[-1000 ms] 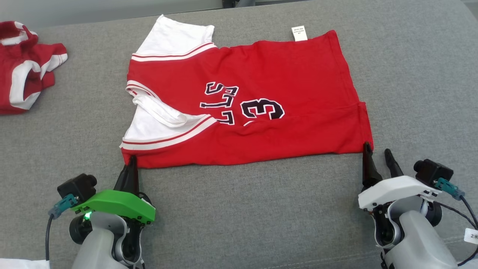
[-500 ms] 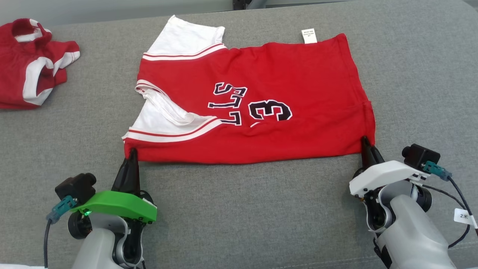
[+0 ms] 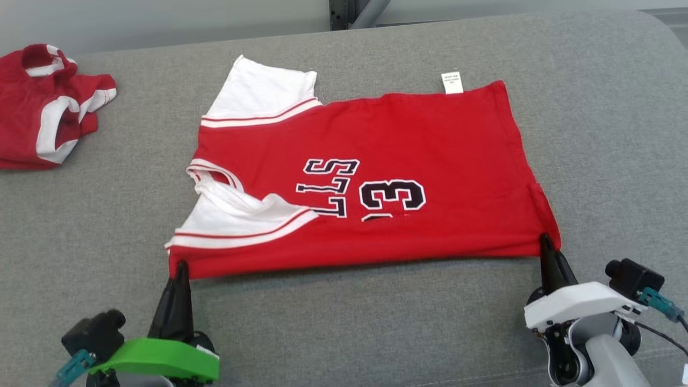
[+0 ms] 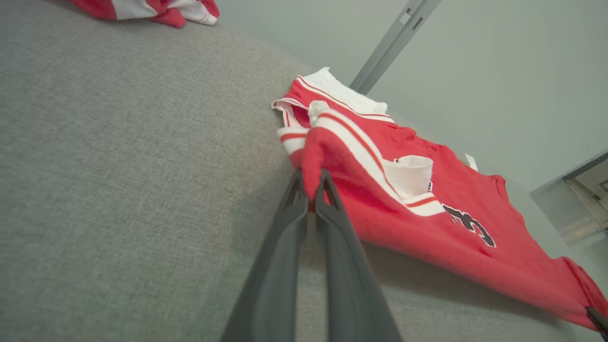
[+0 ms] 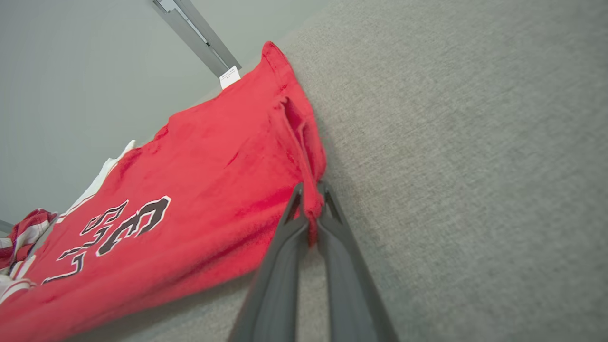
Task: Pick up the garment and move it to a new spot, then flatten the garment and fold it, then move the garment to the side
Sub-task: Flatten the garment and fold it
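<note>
At far left of the head view, a second red-and-white garment lies crumpled on the grey fabric surface, well apart from the work.

Next, the left end effector is clenched on the near left corner of the garment, just below the white sleeve.

The garment, a red jersey, lies spread out, with the collar end to the left and the hem end to the right. Its long axis runs left to right, across the line of both end effectors. Its body lies beyond the fingertips, away from the robot.

At right, the right end effector is clenched on the near right corner, at the hem. The near edge spans the two grips and appears slightly raised off the surface.

Judgement: the flattening step is in hand. Each arm is nearest its own corner, so the coming move likely calls for both arms to let go of the near edge together.
</note>
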You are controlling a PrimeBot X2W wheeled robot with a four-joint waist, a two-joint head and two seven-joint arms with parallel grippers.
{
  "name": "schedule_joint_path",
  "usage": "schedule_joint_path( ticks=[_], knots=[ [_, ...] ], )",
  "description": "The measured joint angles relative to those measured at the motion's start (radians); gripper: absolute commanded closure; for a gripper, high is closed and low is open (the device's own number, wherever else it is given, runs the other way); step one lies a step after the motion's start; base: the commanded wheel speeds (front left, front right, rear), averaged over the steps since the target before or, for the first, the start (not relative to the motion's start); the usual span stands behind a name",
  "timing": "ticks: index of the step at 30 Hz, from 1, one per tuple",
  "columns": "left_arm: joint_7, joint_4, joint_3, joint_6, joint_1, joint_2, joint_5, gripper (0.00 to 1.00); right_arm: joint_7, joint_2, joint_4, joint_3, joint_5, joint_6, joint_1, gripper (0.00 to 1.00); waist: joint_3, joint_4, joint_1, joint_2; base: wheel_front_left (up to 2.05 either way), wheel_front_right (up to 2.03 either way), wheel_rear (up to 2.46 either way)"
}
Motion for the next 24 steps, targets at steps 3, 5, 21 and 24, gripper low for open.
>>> schedule_joint_path(
  ticks=[3,5,21,24],
  knots=[
    [0.015,-0.02,-0.001,0.015,0.068,-0.001,-0.01,1.0,0.019,0.0,-0.04,-0.019,0.005,0.0,0.061,1.0,-0.002,-0.007,0.0,0.0,0.0,0.0,0.0],
    [0.02,-0.018,-0.005,0.021,0.099,-0.006,-0.015,1.0,0.033,0.0,-0.053,-0.02,0.018,0.0,0.094,1.0,-0.004,-0.011,0.0,0.0,0.0,0.0,0.0],
    [0.02,0.098,-0.033,0.028,0.114,-0.02,-0.025,0.62,0.032,0.0,-0.052,-0.007,0.018,0.0,0.148,0.0,-0.035,-0.03,0.0,0.0,0.0,0.0,0.0],
    [0.019,0.103,-0.033,0.028,0.117,-0.014,-0.028,0.0,0.03,-0.001,-0.062,-0.024,0.015,0.0,0.157,0.0,-0.04,-0.035,0.0,0.0,0.0,0.0,0.0]
  ],
)
